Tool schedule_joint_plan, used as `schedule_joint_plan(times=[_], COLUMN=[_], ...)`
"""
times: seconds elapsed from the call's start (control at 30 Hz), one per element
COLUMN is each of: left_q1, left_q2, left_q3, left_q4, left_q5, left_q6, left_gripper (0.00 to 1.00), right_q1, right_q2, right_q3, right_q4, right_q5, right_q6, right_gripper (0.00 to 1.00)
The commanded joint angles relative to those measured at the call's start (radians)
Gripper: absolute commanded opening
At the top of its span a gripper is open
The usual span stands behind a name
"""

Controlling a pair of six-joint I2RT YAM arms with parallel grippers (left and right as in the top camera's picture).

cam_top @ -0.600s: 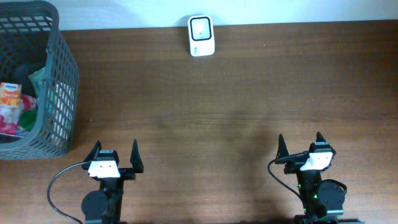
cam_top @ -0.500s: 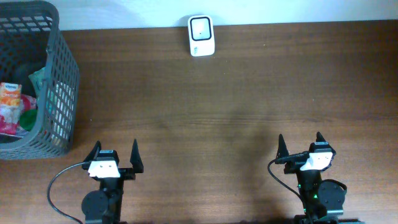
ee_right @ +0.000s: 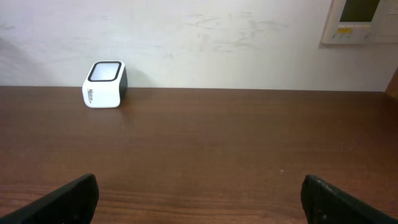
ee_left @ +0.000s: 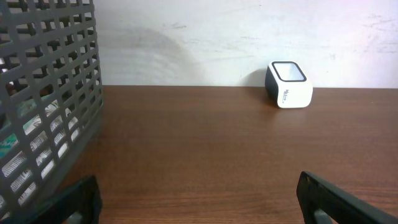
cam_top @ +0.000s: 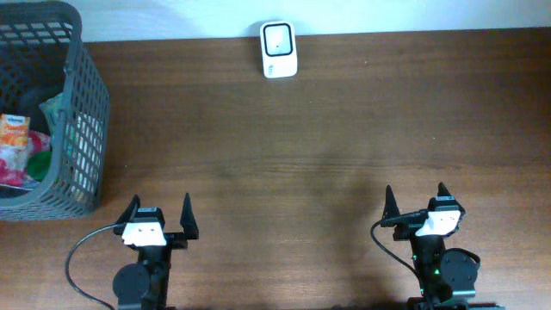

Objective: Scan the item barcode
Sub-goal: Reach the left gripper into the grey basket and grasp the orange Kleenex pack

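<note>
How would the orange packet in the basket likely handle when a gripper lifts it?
The orange packet looks like a thin printed pouch, so probably light and floppy. It lies among other packets in the basket, so lifting it may drag neighbours along.

My left arm (cam_top: 136, 280) and right arm (cam_top: 449, 269) are black, each with a round joint housing and a white block (cam_top: 143, 229) at the wrist. The left gripper (cam_top: 160, 209) and right gripper (cam_top: 415, 196) have two black pointed fingers (cam_top: 187, 220) each. A thin black cable (cam_top: 71, 257) loops beside the left one — a small green light (cam_top: 436, 274) shows on the right.
</note>
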Motion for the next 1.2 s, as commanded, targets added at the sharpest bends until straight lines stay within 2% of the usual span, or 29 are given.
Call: schedule_joint_plan(times=[0.0, 0.63, 0.73, 0.83, 0.87, 0.93, 1.03, 1.07, 1.1, 1.13, 1.17], left_q1=[0.006, 0.007, 0.006, 0.006, 0.006, 0.006, 0.006, 0.007, 0.007, 0.007, 0.007], left_q2=[-0.008, -0.008, -0.008, -0.008, -0.008, -0.006, 0.060, 0.132, 0.200, 0.286, 0.461], left_q3=[-0.002, -0.002, -0.002, -0.002, 0.002, 0.040, 0.208, 0.307, 0.402, 0.532, 0.765], left_q4=[-0.008, -0.008, 0.156, 0.483, 0.640, 0.731, 0.725, 0.706, 0.631, 0.469, 0.142], left_q5=[-0.004, -0.033, 0.134, 0.320, 0.332, 0.298, 0.262, 0.262, 0.262, 0.262, 0.270], left_q6=[-0.010, -0.002, -0.022, -0.034, -0.065, -0.101, -0.087, -0.037, -0.015, -0.001, -0.001], left_gripper=[0.99, 0.99, 0.99, 0.99, 0.99, 0.99, 0.99, 0.99, 0.99, 0.99, 0.99], right_q1=[-0.001, -0.001, -0.001, -0.001, -0.001, -0.001, -0.001, -0.001, -0.001, -0.001, -0.001], right_q2=[0.002, 0.002, 0.002, 0.002, 0.002, 0.002, 0.002, 0.002, 0.002, 0.002, 0.002], right_q3=[-0.008, -0.008, -0.008, -0.008, -0.008, -0.008, -0.008, -0.008, -0.008, -0.008, -0.008], right_q4=[-0.003, -0.003, -0.003, -0.002, -0.003, -0.003, -0.003, -0.003, -0.003, -0.003, -0.003], right_q5=[0.012, 0.012, 0.012, 0.012, 0.012, 0.012, 0.012, 0.012, 0.012, 0.012, 0.012], right_q6=[0.004, 0.004, 0.004, 0.004, 0.004, 0.004, 0.004, 0.004, 0.004, 0.004, 0.004], right_gripper=[0.99, 0.99, 0.99, 0.99, 0.99, 0.99, 0.99, 0.99, 0.99, 0.99, 0.99])
